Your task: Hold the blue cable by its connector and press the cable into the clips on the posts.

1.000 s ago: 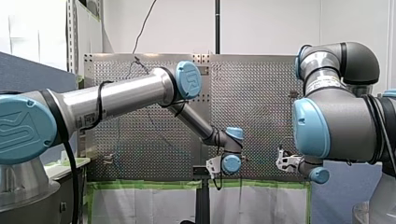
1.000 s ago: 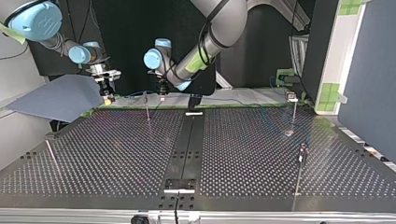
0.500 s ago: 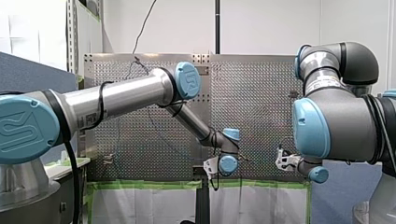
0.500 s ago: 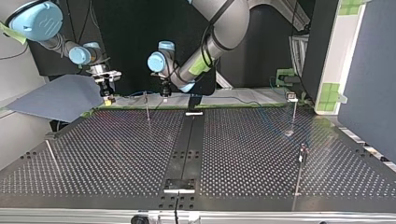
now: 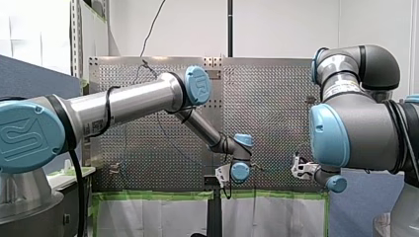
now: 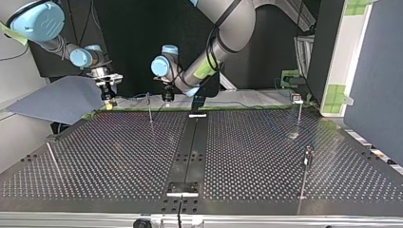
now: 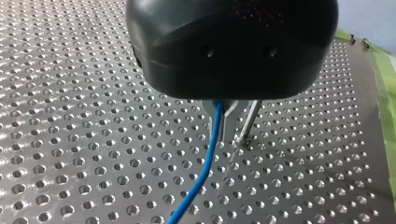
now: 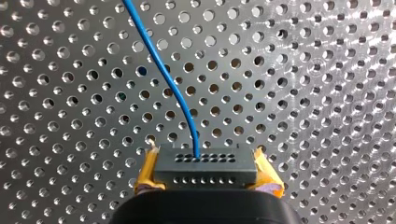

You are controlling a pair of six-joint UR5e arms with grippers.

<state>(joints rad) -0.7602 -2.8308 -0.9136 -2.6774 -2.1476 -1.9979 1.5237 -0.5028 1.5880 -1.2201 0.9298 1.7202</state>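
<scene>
– Two arms share one perforated bench (image 6: pixel 119 156). Which is which in the top view?
– My left arm (image 6: pixel 223 28) enters at the frame's upper centre, my right arm (image 6: pixel 43 21) at its upper left.
– The left hand (image 6: pixel 167 96)?
– Upper centre-left of that frame, at the bench's far edge, just beside a thin post (image 6: pixel 150 109). In the left wrist view its metal fingers (image 7: pixel 229 123) are closed together on the blue cable (image 7: pixel 205 163), which runs out from between them over the bench; the post stands just beside the fingers.
– The right hand (image 6: pixel 109 101)?
– Upper left of the top view, near the same far edge. In the right wrist view its yellow pads (image 8: pixel 147 175) are clamped on the two ends of the black connector (image 8: pixel 205 165); the cable leaves the connector's face and curves away ahead of the hand.
</scene>
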